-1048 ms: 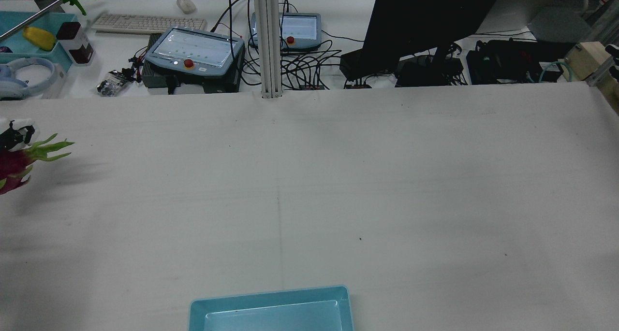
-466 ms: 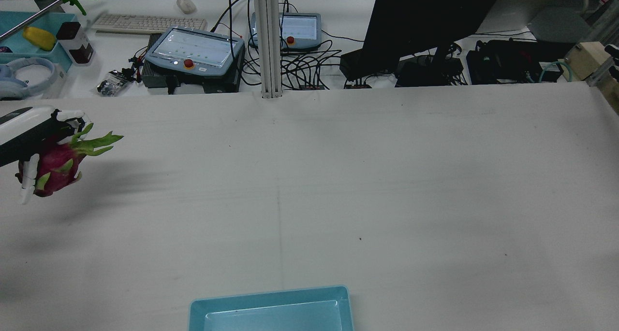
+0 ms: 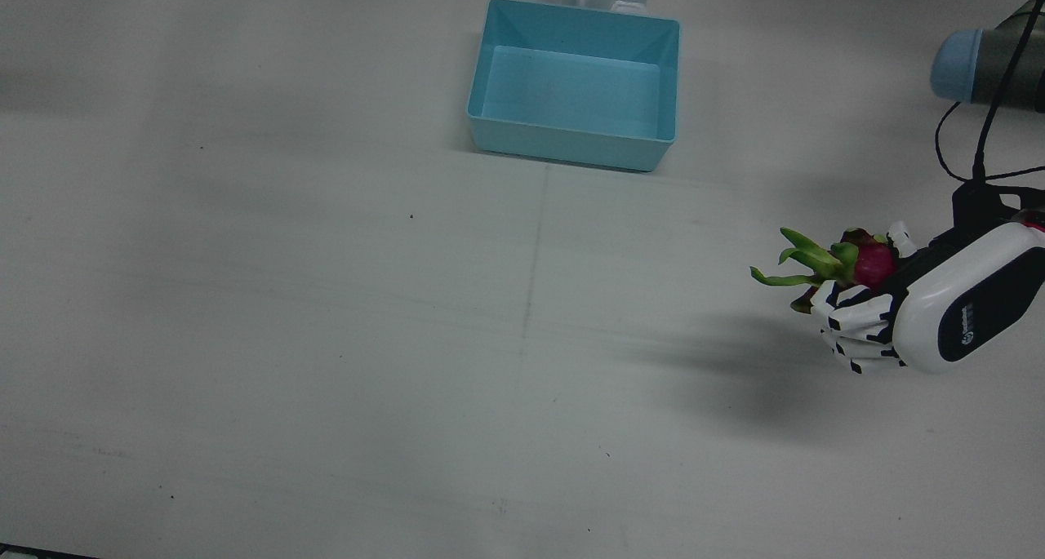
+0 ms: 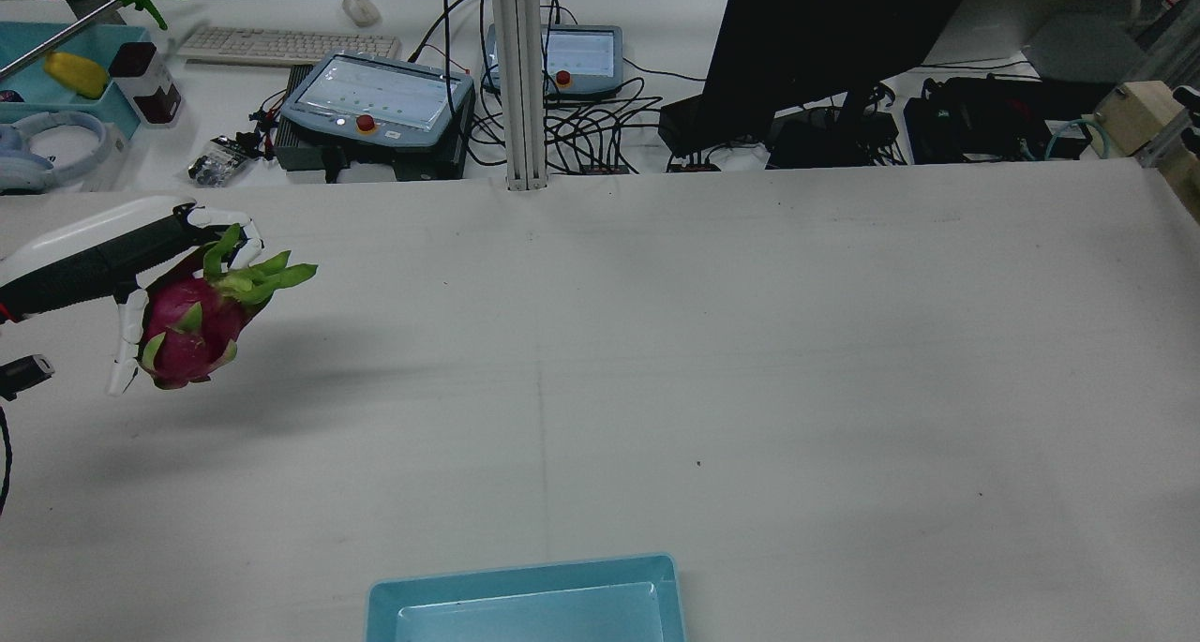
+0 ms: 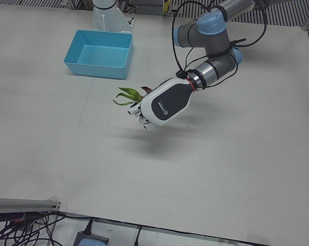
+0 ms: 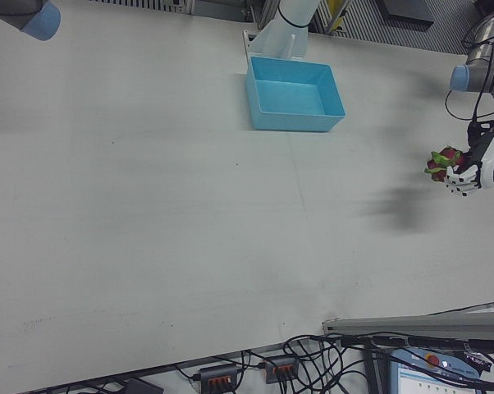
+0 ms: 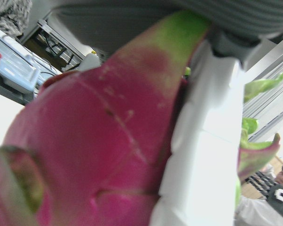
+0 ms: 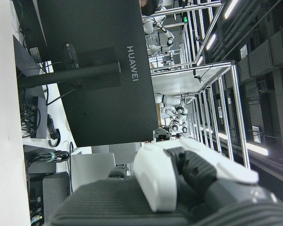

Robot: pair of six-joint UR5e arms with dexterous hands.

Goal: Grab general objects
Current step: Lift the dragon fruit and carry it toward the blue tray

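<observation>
A pink dragon fruit (image 4: 187,333) with green leaf tips is held in my left hand (image 4: 122,248), raised above the table's left side in the rear view. It also shows in the front view (image 3: 869,263), in the left-front view (image 5: 130,95) and in the right-front view (image 6: 440,162). The left hand (image 3: 922,314) is shut around it, and the fruit (image 7: 85,141) fills the left hand view beside a white finger (image 7: 202,155). Of my right hand (image 8: 179,179) only a white and black part shows, in its own view; its state is unclear.
A light blue bin (image 3: 571,147) stands empty at the robot's side of the table, mid-width, also in the rear view (image 4: 525,576). Beyond the far edge stand teach pendants (image 4: 375,98), cables and a black monitor (image 4: 825,42). The left arm's elbow (image 5: 211,25) hangs above the table.
My left hand, holding the dragon fruit, has moved from the rear view's left edge rightward over the table. The fruit now shows whole.
</observation>
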